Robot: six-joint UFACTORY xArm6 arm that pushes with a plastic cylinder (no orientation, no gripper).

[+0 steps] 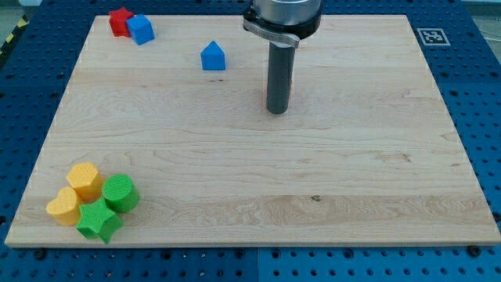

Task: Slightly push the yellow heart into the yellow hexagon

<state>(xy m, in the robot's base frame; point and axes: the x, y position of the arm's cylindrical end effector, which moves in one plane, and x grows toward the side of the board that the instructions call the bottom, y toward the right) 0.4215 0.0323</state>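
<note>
The yellow hexagon (84, 180) sits near the view's bottom left corner of the wooden board (258, 204). The yellow heart (63, 207) lies just below and left of it, touching it. A green round block (120, 193) and a green star (99, 220) press against the two yellow blocks on their right and lower sides. My tip (277, 110) stands far off, at the upper middle of the board, right at a red block that my arm mostly hides.
A blue house-shaped block (213, 56) lies left of my tip near the view's top. A red block (120, 21) and a blue block (142, 30) touch each other at the top left corner. A blue pegboard table (23, 94) surrounds the board.
</note>
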